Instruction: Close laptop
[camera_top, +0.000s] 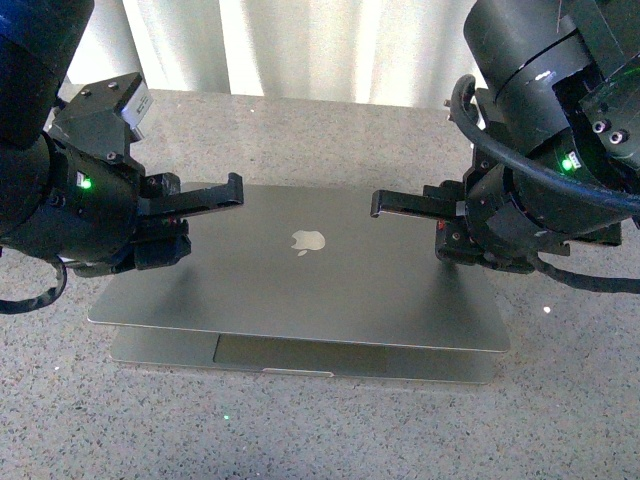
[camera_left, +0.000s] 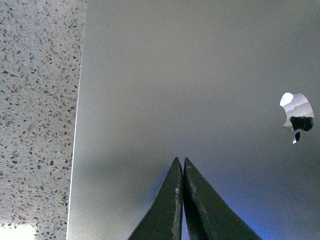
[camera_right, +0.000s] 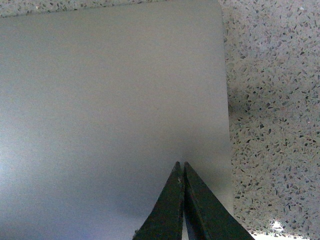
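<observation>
The grey laptop (camera_top: 300, 290) lies in the middle of the speckled table, its lid tilted low over the base with a narrow gap at the front where the trackpad edge shows. The pale apple logo (camera_top: 308, 240) faces up. My left gripper (camera_top: 236, 187) is shut and empty, its tips over the lid's left part. My right gripper (camera_top: 377, 205) is shut and empty over the lid's right part. The left wrist view shows the shut fingertips (camera_left: 181, 165) over the lid (camera_left: 190, 75) with the logo (camera_left: 296, 116). The right wrist view shows the shut tips (camera_right: 180, 167) over the lid (camera_right: 110, 100).
The speckled stone table (camera_top: 330, 430) spreads around the laptop. A pale curtain (camera_top: 300, 45) hangs behind the table's far edge. Both arm bodies flank the laptop at left and right.
</observation>
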